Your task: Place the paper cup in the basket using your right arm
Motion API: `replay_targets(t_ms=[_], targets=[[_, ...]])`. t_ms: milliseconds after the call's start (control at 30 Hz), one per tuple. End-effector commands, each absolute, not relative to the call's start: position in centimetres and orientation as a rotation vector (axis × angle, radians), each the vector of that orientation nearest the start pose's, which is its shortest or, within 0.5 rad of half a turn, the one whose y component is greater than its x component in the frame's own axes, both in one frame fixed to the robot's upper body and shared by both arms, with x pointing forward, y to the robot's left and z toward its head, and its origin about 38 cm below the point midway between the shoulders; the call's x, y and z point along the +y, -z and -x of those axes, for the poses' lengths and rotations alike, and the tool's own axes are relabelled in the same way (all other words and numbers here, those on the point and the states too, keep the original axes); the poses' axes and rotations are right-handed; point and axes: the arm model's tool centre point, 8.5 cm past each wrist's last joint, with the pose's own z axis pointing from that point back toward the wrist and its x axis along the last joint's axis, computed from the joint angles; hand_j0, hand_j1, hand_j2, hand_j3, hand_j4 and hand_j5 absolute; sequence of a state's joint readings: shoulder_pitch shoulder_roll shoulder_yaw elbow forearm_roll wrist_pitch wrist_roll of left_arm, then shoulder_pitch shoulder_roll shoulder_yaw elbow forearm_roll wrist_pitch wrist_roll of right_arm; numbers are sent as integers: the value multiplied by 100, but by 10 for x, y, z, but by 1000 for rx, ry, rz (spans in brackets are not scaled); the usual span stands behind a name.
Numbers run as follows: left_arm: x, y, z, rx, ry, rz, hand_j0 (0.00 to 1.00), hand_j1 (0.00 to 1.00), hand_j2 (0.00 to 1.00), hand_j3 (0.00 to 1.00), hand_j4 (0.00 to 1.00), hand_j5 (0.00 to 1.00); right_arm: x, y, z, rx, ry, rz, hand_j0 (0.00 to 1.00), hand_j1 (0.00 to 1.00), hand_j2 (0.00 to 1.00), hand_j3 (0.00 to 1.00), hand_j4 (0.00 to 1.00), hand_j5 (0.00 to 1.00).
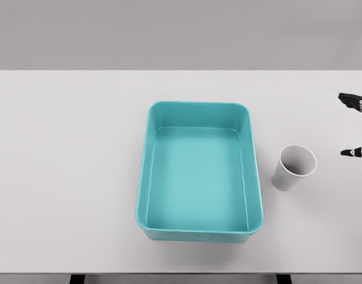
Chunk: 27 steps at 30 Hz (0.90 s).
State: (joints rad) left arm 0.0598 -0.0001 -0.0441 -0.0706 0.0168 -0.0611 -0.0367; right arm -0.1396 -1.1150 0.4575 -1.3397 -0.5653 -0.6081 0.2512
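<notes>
Reaching phase: right hand not yet at the cup, cup outside the basket.

Teal basket sits mid-table, open and holding nothing. Paper cup stands upright just beside its right wall, mouth up, apart from it. Right hand shows only at the right edge: 2 dark fingertip groups spread apart, grasping nothing, well clear of the cup. Left hand is out of view. Judgement: approach from the right at mid-height, close gently around the wall to avoid crushing or tipping, then lift clear of the basket's rim.
</notes>
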Motion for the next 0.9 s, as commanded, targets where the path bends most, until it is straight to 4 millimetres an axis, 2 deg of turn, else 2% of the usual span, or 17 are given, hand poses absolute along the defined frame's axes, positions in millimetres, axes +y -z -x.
replay_targets(t_ms=[0, 100, 200, 400, 533, 667, 867], targets=[[267, 263, 8, -70, 32, -47, 100, 100, 100, 100, 100, 100, -479, -162, -346, -1565, -852, 59, 100, 100, 100, 100, 100, 100], [267, 263, 8, -70, 30, -47, 100, 100, 100, 100, 100, 100, -474, -141, -340, -1531, -822, 57, 100, 100, 100, 100, 100, 100], [267, 263, 8, -70, 30, -47, 100, 100, 100, 100, 100, 100, -481, -117, -324, -1466, -828, 123, 100, 100, 100, 100, 100, 100], [267, 263, 8, -70, 32, -47, 100, 100, 100, 100, 100, 100, -483, -102, -310, -1423, -807, 104, 100, 100, 100, 100, 100, 100], [267, 263, 8, -70, 32, -47, 100, 100, 100, 100, 100, 100, -476, -99, -309, -1430, -796, 82, 100, 100, 100, 100, 100, 100], [267, 263, 8, -70, 32, -47, 100, 100, 100, 100, 100, 100, -473, -104, -312, -1451, -775, 69, 100, 100, 100, 100, 100, 100], [267, 263, 8, -70, 32, -47, 100, 100, 100, 100, 100, 100, -447, -113, -316, -1522, -687, -40, 100, 100, 100, 100, 100, 100]])
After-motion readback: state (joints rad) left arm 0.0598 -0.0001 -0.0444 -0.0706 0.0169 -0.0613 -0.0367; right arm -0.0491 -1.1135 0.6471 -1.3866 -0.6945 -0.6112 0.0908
